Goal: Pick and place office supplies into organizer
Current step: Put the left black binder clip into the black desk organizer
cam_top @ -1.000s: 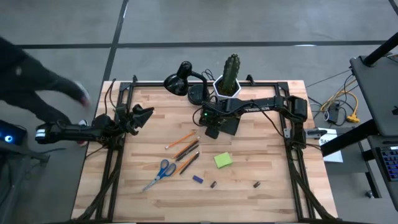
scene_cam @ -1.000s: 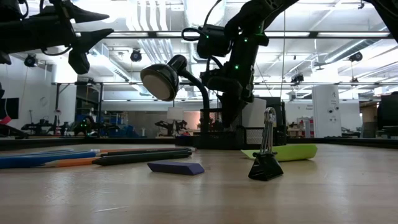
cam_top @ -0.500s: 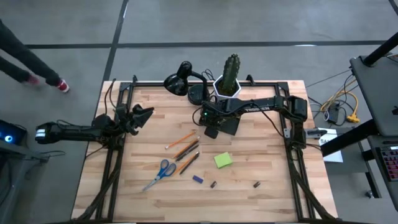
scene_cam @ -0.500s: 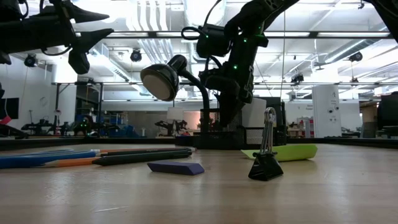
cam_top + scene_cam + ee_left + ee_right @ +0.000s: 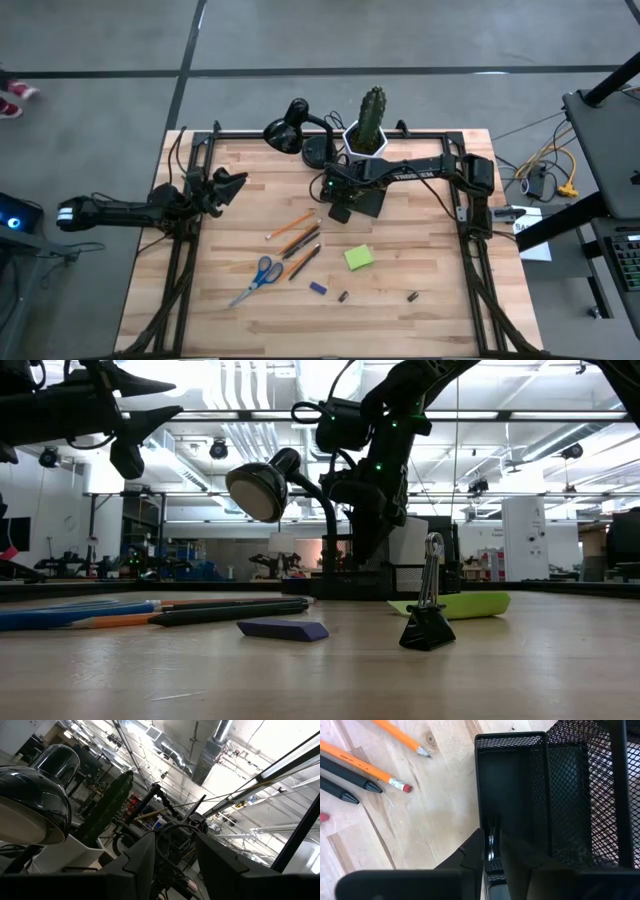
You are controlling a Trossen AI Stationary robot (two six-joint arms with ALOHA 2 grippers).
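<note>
Table point(image 5: 420, 320): pale wood planks, matt, visible grain. Organizer point(image 5: 560, 795): black metal mesh, dull. Desk lamp point(image 5: 35, 795): glossy black shade. Binder clip point(image 5: 428, 622): black body, shiny wire handles. Pencils point(image 5: 367, 767): smooth orange paint.

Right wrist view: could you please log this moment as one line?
right gripper: over organizer compartment | left gripper: open, waiting at left edge | pencils, scissors: outside organizer

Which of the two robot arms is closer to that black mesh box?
The right. The right gripper hangs right over the mesh organizer, fingers just above a compartment. The left gripper hovers off near the table's left edge.
</note>
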